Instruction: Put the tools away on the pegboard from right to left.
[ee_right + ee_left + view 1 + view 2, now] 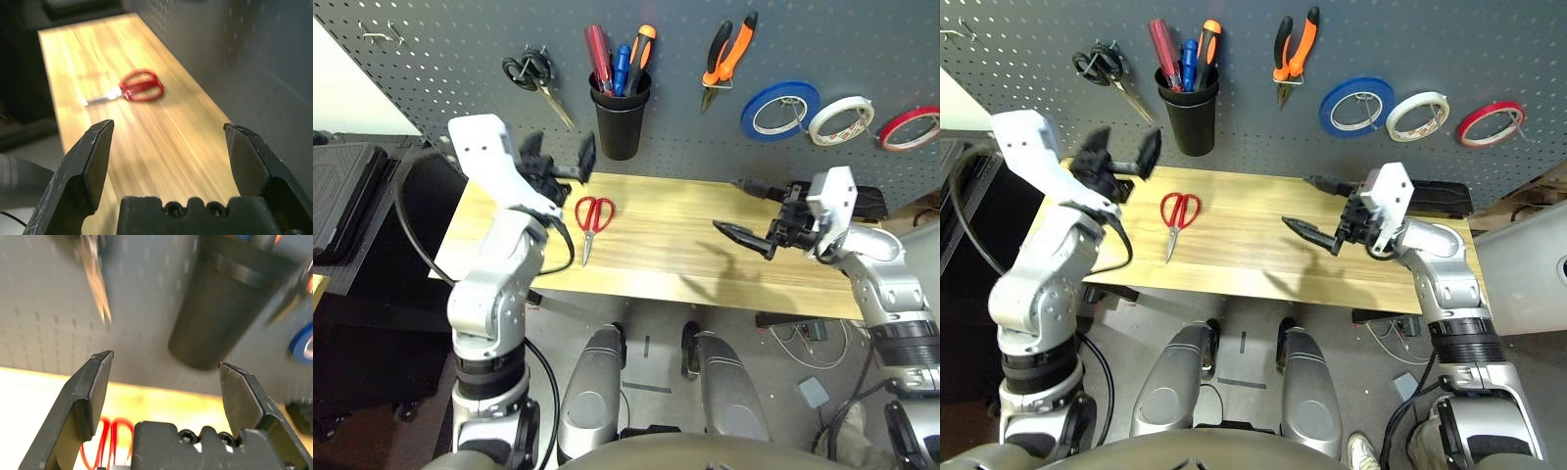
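Judging by the pegboard, only the red scissors remain; they lie flat on the tabletop, handles toward the board, blades toward me; tape ring, pliers and screwdriver already sit on the board. My left gripper hangs spread wide high above the tabletop, pointing at the pegboard; the right gripper is spread too, well apart to the right. I'd lower the left one over the handle loops, pinch them squarely so the blades hang straight, then aim for the empty hook at far left.
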You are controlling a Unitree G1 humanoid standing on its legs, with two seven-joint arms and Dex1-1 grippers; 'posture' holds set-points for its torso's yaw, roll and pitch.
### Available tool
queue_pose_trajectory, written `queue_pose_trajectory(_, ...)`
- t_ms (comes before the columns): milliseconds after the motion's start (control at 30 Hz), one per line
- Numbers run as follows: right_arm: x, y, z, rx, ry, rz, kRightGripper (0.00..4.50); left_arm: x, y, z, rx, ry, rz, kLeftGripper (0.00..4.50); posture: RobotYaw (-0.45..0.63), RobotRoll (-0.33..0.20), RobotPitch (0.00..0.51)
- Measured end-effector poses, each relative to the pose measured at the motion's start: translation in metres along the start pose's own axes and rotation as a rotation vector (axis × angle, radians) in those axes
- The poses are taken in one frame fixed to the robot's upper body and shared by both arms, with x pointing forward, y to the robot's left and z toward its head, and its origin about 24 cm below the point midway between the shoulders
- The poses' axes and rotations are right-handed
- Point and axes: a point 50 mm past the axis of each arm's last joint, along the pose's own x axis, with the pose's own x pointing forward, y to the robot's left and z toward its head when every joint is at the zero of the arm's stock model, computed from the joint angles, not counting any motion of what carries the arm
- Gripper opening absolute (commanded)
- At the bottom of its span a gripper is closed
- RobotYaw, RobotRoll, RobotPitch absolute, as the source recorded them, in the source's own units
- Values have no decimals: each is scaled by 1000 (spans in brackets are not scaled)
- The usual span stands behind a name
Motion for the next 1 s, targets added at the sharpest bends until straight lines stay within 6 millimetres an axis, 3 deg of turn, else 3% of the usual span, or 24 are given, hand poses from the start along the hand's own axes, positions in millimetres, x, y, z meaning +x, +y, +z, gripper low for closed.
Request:
queue_pose_trajectory(400, 33, 22, -12, -43, 69, -30, 4500, 13, 42, -99, 66, 330, 182, 4460, 210, 0, 312)
queue_pose_trajectory(667, 60, 38, -21, -24, 156, -3, 4500, 36, 50, -125, 70, 382, 161, 4460, 205, 0, 307)
queue_pose_trajectory(1000, 57, 39, -20, -29, 181, -16, 4500, 63, 70, -127, 23, 363, 232, 4460, 182, 0, 285)
